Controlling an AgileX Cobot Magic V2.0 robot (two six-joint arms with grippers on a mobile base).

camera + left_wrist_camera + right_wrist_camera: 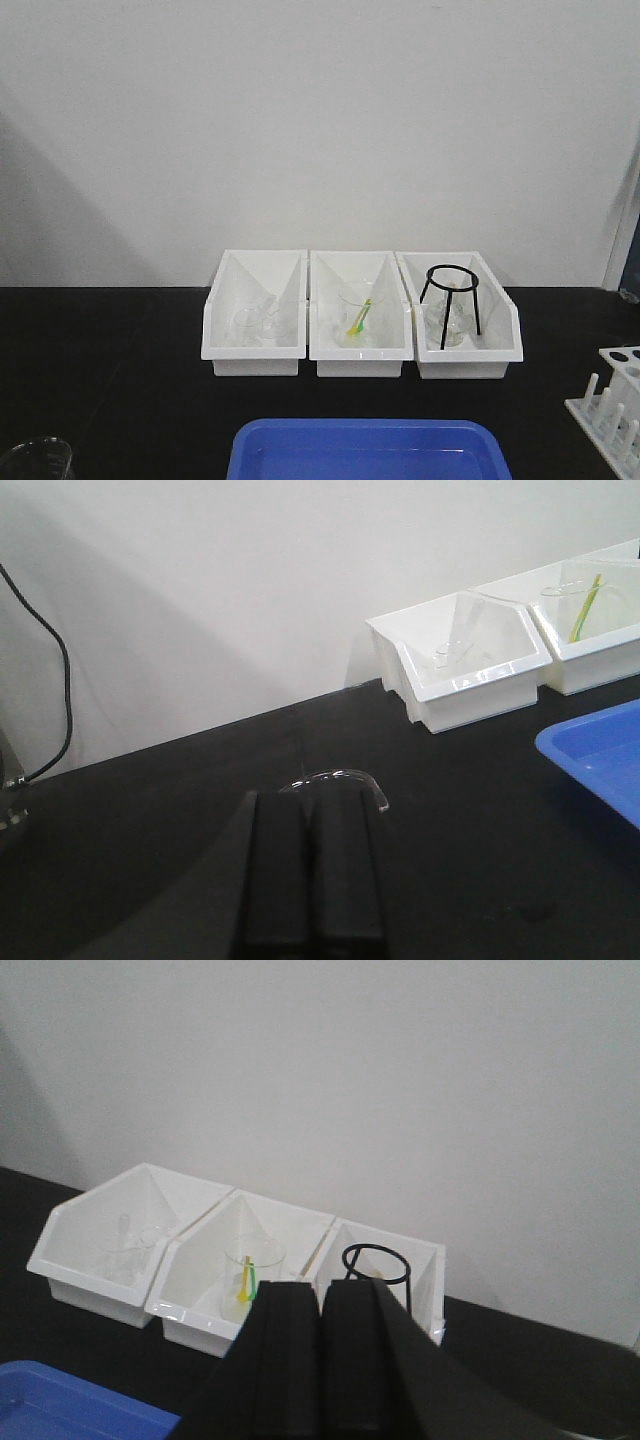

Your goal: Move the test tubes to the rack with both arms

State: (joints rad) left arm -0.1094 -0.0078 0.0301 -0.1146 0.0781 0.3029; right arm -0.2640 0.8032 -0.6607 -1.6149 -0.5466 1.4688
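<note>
The white rack [612, 405] stands at the table's right edge, cut off by the frame, its pegs pointing up. Faint clear glassware lies in the left white bin [254, 325]. In the right wrist view it shows as slim clear pieces [126, 1238], and I cannot tell whether they are test tubes. My left gripper [311, 802] is shut and empty, low over the black table, just in front of a clear beaker's rim [340, 777]. My right gripper [319, 1297] is shut and empty, held in front of the bins. Neither arm shows in the front view.
Three white angled bins stand in a row at the back. The middle bin [360, 320] holds a beaker with a green-yellow stick. The right bin [458, 322] holds a black ring stand. A blue tray [368, 450] sits front centre. The wide beaker [36, 460] stands front left.
</note>
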